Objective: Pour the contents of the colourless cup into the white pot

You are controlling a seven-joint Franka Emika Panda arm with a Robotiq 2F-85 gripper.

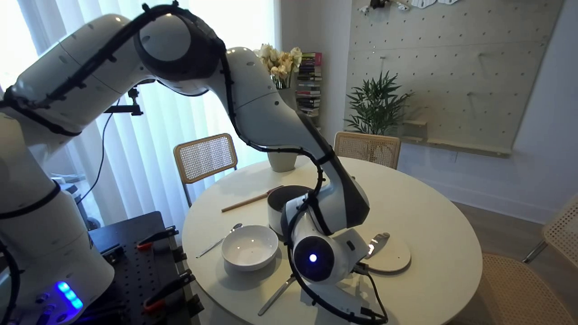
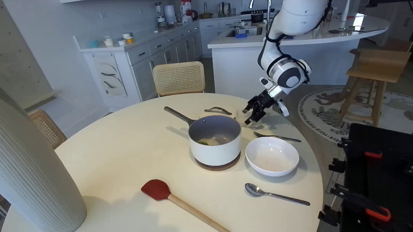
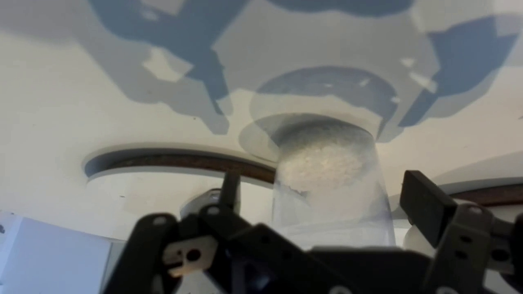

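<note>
The colourless cup [image 3: 327, 204] is see-through and holds pale grainy contents near its base. In the wrist view it stands between the two fingers of my gripper [image 3: 327, 190], with space on both sides, and the near part is hidden by the gripper body. The gripper is open. In an exterior view the gripper [image 2: 248, 115] is low over the table, and the cup [image 2: 241, 117] shows only faintly there. The white pot [image 2: 216, 154] stands on a brown trivet, its dark handle pointing away, with some pale and green food inside. The arm partly hides the pot [image 1: 274, 214] in an exterior view.
A white bowl [image 2: 272, 169] stands beside the pot. A fork [image 2: 281, 137], a spoon [image 2: 279, 196] and a red spatula [image 2: 194, 210] lie around. A round board [image 1: 397, 257] with a knife [image 1: 377, 246] is near the gripper. A tall vase [image 2: 22, 159] stands at the table's far side.
</note>
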